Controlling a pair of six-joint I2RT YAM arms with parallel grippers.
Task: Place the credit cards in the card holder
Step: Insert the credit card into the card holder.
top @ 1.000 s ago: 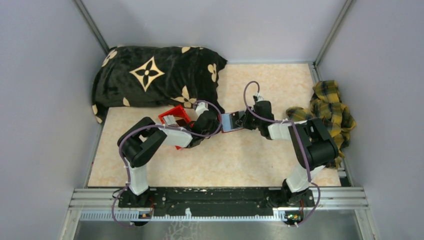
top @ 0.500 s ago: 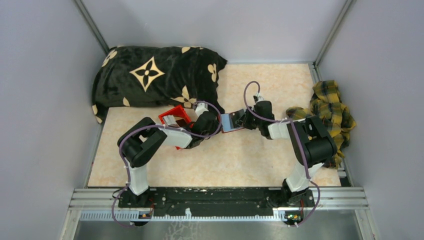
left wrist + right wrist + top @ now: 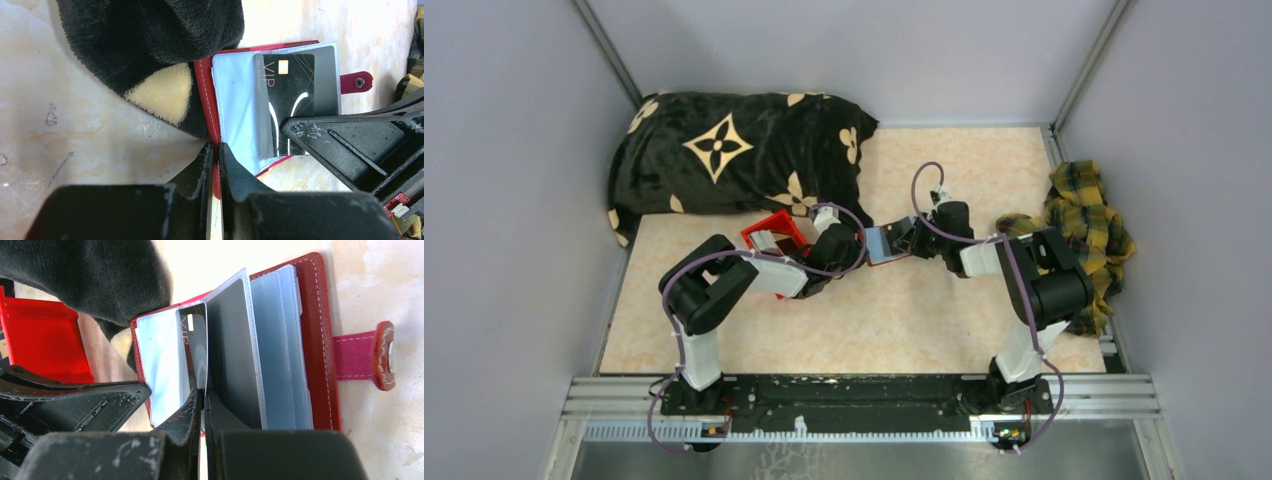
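The dark-red card holder (image 3: 240, 100) lies open on the table, its light blue lining and clear sleeves showing, with the snap tab (image 3: 356, 81) to the right. It also shows in the right wrist view (image 3: 320, 340) and the top view (image 3: 882, 243). My left gripper (image 3: 216, 150) is shut on the holder's red cover edge. My right gripper (image 3: 202, 395) is shut on a black card marked VIP (image 3: 194, 347), which stands at the mouth of a sleeve. The same card (image 3: 285, 100) shows in the left wrist view. The pale stack of cards is not clearly seen.
A black plush pillow with tan flowers (image 3: 734, 150) lies at the back left, its corner touching the holder (image 3: 165, 60). A bright red bin (image 3: 774, 232) sits beside the left gripper. A yellow plaid cloth (image 3: 1079, 215) lies at the right wall.
The right arm's elbow has shifted slightly to the left. Both grippers and the card holder stay where they were.
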